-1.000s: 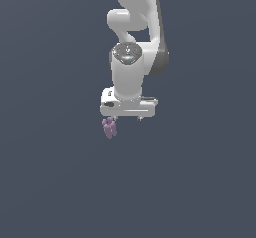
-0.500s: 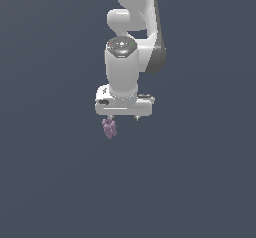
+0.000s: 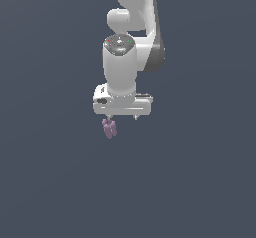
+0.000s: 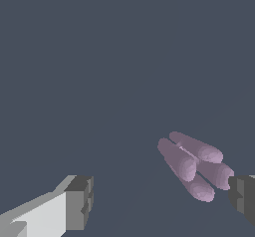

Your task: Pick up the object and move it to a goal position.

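Note:
The object (image 3: 109,128) is a small pale purple lump of a few short rounded lobes. In the exterior view it shows just under the white gripper (image 3: 122,118), below the end of the hand that lies toward the exterior view's left. In the wrist view the object (image 4: 193,165) lies between the two fingers of the gripper (image 4: 159,201), much closer to one dark fingertip (image 4: 243,197) than to the other (image 4: 79,201). The jaws stand wide apart and hold nothing. I cannot tell whether the near fingertip touches the object.
The white arm (image 3: 131,42) rises above the gripper toward the top of the exterior view. Around it there is only a plain dark grey-blue surface (image 3: 50,182). No goal marker shows.
The arm's wrist has shifted slightly toward the exterior view's left and tilted a little. The object has stayed in the same place under the gripper.

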